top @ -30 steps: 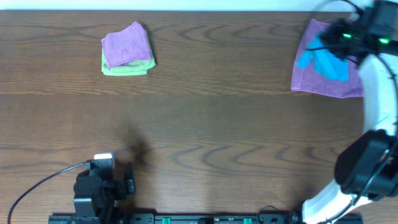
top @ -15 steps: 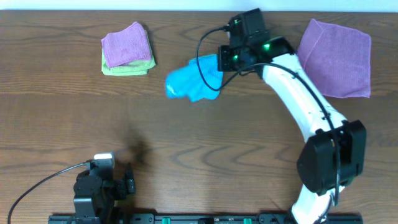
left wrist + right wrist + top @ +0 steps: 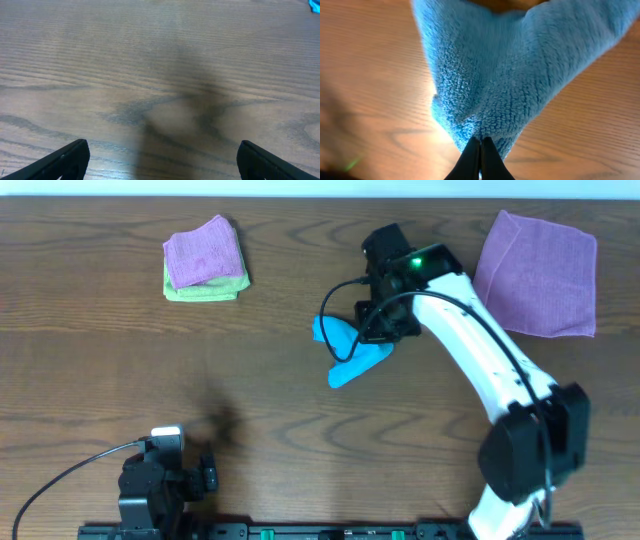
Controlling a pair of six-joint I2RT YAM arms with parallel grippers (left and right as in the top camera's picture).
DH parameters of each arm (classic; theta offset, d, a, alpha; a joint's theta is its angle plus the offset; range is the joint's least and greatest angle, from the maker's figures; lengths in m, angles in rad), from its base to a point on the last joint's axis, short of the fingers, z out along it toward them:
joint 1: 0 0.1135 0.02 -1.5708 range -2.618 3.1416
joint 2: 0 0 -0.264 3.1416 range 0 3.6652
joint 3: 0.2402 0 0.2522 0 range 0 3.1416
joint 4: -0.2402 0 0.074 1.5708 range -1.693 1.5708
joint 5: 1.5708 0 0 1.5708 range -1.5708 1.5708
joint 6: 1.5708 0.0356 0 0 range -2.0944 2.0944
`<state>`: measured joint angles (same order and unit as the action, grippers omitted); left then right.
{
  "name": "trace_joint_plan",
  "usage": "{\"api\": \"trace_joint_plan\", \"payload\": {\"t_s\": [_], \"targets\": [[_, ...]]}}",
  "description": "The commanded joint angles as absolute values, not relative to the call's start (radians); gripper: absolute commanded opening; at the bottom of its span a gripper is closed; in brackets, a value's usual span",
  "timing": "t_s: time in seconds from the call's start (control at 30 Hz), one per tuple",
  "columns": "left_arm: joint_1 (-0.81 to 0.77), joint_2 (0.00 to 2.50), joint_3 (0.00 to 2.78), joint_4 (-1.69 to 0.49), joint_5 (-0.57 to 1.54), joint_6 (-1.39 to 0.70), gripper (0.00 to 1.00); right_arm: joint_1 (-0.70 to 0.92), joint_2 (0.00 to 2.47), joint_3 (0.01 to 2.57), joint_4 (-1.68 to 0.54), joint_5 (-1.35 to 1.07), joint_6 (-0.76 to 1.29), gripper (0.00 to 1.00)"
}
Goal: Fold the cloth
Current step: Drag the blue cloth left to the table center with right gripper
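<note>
Right hand (image 3: 480,144) clamped tight on bunched cloth (image 3: 495,75), partly hidden under arm (image 3: 470,330) overhead.

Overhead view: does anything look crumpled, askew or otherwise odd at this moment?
The cloth is odd: it is bunched into a crumpled wedge mid-table, pinched in the shut right end effector, not spread flat. The purple cloth and the small folded stack lie tidy.

Shows bright sky-blue, with a fine looped pile, on the cloth (image 3: 352,363). Shows plain purple on the large cloth (image 3: 540,275), lilac on the small folded cloth (image 3: 203,252), lime-green on the bottom cloth (image 3: 200,291), brown dark-streaked grain on the table (image 3: 300,440), and white on the right arm (image 3: 480,350).
</note>
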<state>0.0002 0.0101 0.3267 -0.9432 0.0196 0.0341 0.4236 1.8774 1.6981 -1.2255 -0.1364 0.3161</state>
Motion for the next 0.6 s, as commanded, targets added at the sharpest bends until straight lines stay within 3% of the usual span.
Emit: {"api": "trace_joint_plan", "payload": {"t_s": [0.0, 0.33, 0.57], "targets": [[0.006, 0.004, 0.291, -0.963, 0.026, 0.042, 0.95, 0.440, 1.729, 1.707, -1.252, -0.150, 0.298, 0.01], [0.006, 0.004, 0.291, -0.963, 0.026, 0.042, 0.95, 0.477, 1.617, 1.704, -1.367, -0.128, 0.306, 0.01], [0.006, 0.004, 0.290, -0.963, 0.026, 0.042, 0.95, 0.436, 1.776, 1.629, -1.084, 0.103, 0.306, 0.01]]}}
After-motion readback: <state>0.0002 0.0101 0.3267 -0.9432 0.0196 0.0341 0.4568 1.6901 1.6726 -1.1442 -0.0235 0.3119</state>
